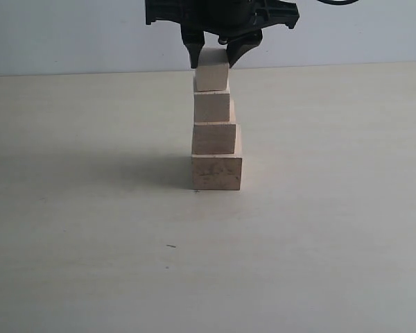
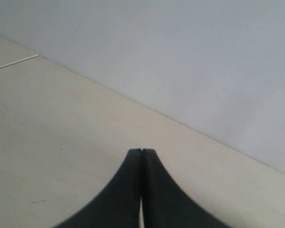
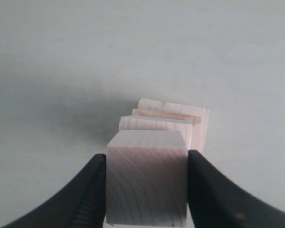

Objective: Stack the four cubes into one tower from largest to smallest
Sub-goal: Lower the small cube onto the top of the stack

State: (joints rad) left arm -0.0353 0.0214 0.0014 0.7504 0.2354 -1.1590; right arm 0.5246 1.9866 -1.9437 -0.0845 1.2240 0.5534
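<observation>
Shows a stepped tower (image 1: 215, 132) of four pale, unpainted wooden cubes, upright at mid worktop (image 1: 90, 243), toward the far side near the wall (image 1: 69, 35).
- At the base: largest cube (image 1: 217, 172), crisp-edged, darker grain smudges on the near face.
- Stacked on it: third cube (image 1: 215, 137), a bit narrower, then second cube (image 1: 213, 106), narrower again.
- On top: smallest cube (image 1: 212, 73), resting on the second cube as far as visible, looks slightly tilted.
- Left faces roughly flush, ledges stepping out on the right.

Right end effector (image 1: 213, 61):
- Reaches in from above, grasping the smallest cube.
- Curved black fingers (image 3: 92, 190) pressed against two opposite side faces, ribbed texture on the inner pads.
- In the right wrist view, fine curved grain lines across the held cube's face, lower cubes peeking out past it as offset ledges.

Left end effector (image 2: 141, 153):
- Clenched, smooth black fingertips pressed together with only a hairline seam, nothing between them.
- Over bare worktop, wall beyond.
- Well away from the tower, not seen in the exterior view.

Worktop matte, pale cream, faint streaks and a few tiny dark specks. Soft grey shadow (image 1: 125, 170) spreading left of the tower base. Wall flat, pale grey-blue, featureless.
</observation>
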